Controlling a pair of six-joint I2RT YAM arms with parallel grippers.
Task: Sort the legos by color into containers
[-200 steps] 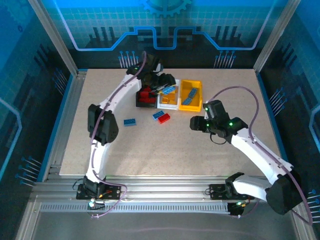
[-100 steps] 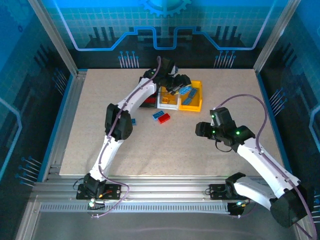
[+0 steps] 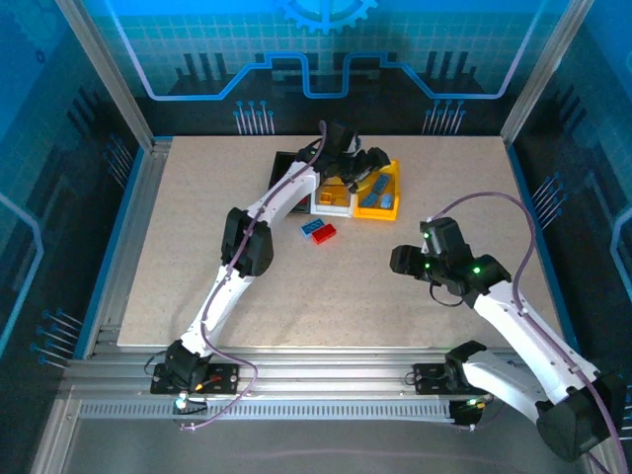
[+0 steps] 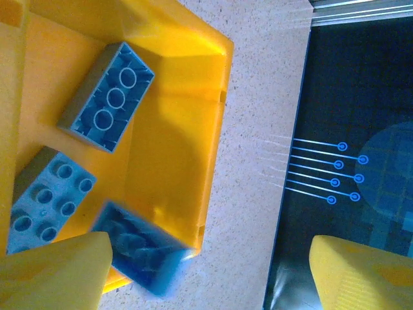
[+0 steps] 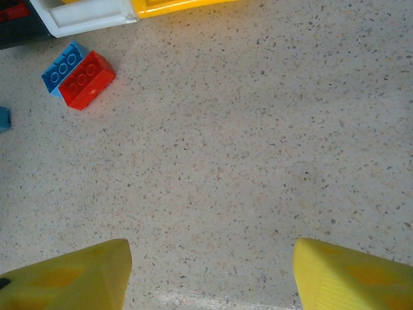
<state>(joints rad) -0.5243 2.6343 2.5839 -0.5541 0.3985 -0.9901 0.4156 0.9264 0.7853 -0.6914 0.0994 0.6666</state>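
My left gripper (image 3: 370, 164) hangs over the yellow bin (image 3: 393, 200), its jaws open. In the left wrist view a blurred blue brick (image 4: 139, 255) is loose just beside the left finger (image 4: 55, 271), at the yellow bin's (image 4: 174, 129) corner. Two more blue bricks (image 4: 108, 97) (image 4: 45, 197) lie inside that bin. The white bin (image 3: 333, 202) and the black bin (image 3: 284, 158) stand to its left, partly hidden by the arm. A blue brick (image 3: 313, 227) and a red brick (image 3: 326, 233) lie side by side on the table. My right gripper (image 3: 400, 259) is open above bare table.
In the right wrist view the blue brick (image 5: 63, 64) and red brick (image 5: 87, 79) sit at the upper left, with another blue piece (image 5: 3, 118) at the left edge. The dark wall panel (image 4: 348, 129) lies just beyond the table's far edge.
My left gripper swung right from the black and white bins to the yellow bin and opened, letting go of the blue brick. The right arm drew back a little.
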